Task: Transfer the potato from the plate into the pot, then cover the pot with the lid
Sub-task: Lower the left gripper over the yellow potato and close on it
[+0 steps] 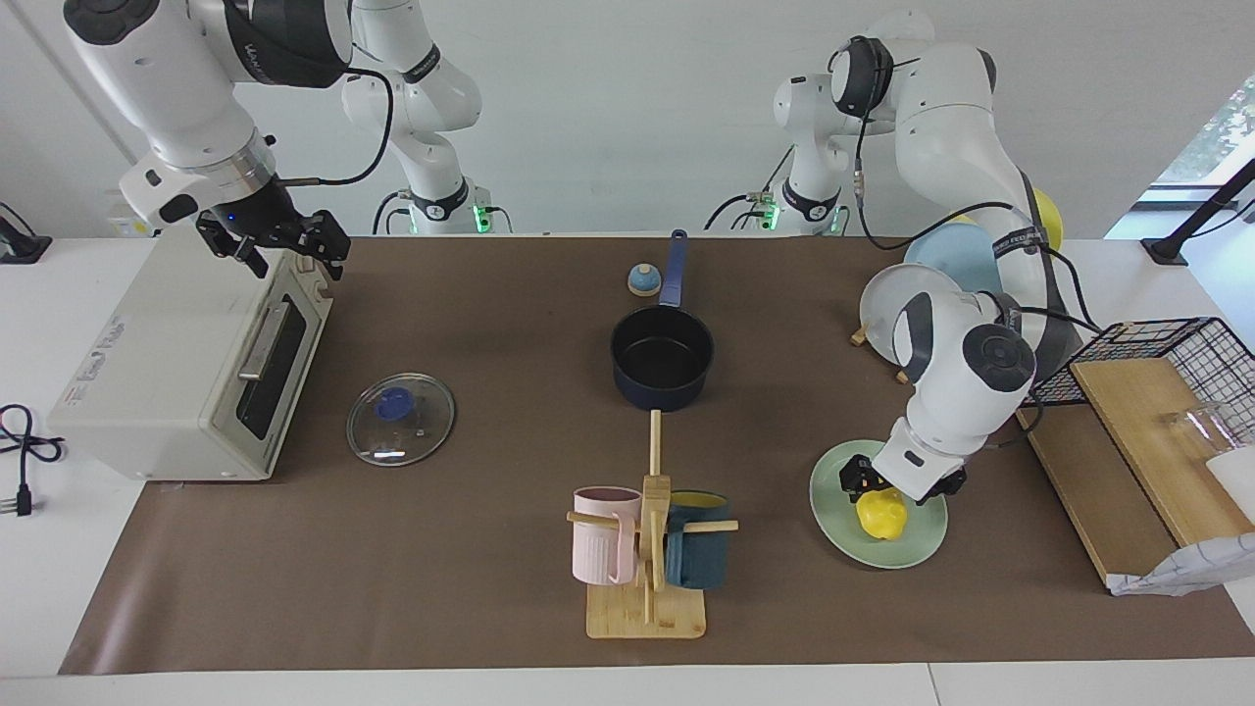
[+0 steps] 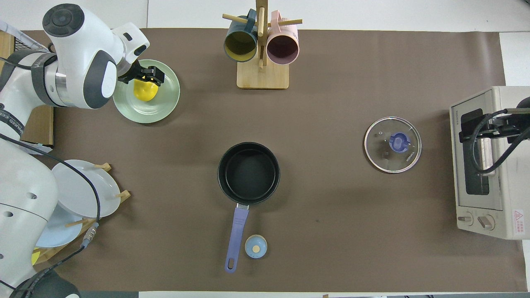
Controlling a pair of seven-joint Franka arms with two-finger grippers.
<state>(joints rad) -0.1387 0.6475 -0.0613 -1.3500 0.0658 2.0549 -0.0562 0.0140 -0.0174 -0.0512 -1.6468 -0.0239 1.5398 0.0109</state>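
Two steps remain: my left gripper [image 1: 887,487], fingers apart around the potato [image 1: 881,514] on the plate [image 1: 833,510], must clamp and carry it to the pot [image 1: 662,356], while the right gripper [image 1: 294,245] is open, waiting over the oven [image 1: 157,373].

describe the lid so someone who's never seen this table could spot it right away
Find the white toaster oven at the right arm's end of the table. On the brown mat in front of its door lies the lid, flat and alone. It is the only clear glass disc, metal-rimmed with a blue knob in the centre.
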